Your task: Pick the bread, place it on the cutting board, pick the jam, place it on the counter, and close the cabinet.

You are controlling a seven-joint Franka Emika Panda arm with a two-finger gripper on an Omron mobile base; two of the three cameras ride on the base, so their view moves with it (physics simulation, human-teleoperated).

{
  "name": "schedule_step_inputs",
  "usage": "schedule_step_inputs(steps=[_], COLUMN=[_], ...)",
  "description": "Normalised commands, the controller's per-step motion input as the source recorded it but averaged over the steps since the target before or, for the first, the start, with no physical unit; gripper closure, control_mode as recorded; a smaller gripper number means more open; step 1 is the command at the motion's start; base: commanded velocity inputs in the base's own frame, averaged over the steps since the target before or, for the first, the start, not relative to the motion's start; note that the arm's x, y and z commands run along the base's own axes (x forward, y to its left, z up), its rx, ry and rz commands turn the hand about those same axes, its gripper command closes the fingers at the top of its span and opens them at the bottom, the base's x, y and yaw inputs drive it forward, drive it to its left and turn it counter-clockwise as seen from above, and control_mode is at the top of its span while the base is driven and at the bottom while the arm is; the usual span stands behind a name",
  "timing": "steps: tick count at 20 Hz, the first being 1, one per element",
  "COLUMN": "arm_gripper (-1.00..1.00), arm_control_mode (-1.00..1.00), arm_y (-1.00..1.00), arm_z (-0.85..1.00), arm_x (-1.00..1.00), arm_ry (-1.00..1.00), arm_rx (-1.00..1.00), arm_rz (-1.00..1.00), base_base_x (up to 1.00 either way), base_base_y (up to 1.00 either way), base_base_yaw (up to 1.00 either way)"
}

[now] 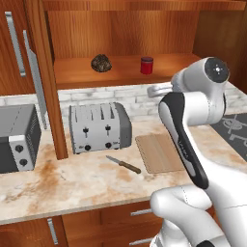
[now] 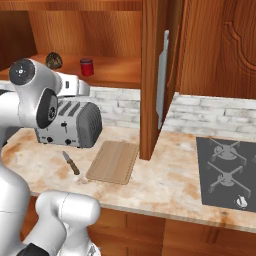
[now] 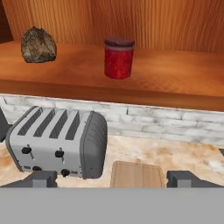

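The dark lumpy bread [image 3: 38,45] lies at the left of the cabinet shelf [image 3: 175,83], and the red jam [image 3: 118,58] jar stands upright to its right; both also show as bread [image 1: 101,62] and jam [image 1: 146,65]. The tan cutting board [image 1: 159,153] lies flat on the marbled counter [image 1: 72,181], right of the toaster. My gripper [image 3: 113,179] hangs above the counter in front of the shelf, below shelf height and well short of the jar. Its fingers [image 3: 40,179] stand wide apart, open, with nothing between them. The cabinet door [image 1: 47,77] stands open.
A silver four-slot toaster [image 1: 99,127] sits against the brick backsplash under the shelf. A knife [image 1: 123,164] lies in front of it. A toaster oven [image 1: 17,137] is at the far left, a stove top [image 2: 227,170] at the right. The open right door [image 2: 155,75] juts out over the counter.
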Motion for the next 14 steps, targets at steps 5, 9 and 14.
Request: schedule_step_inputs(steps=[5,9,14], arm_gripper=[-1.00,-1.00,-1.00], arm_control_mode=[-1.00,-1.00,-1.00], arm_y=[0.12,0.04,0.00], arm_z=[0.14,0.27,0.22], arm_x=[-0.01,0.00,0.05], arm_ry=[-0.03,0.00,0.00], arm_rx=[0.00,0.00,0.00], arm_rz=[0.00,0.00,0.00], base_base_x=[0.00,0.00,0.00], base_base_y=[0.00,0.00,0.00], base_base_yaw=[0.00,0.00,0.00])
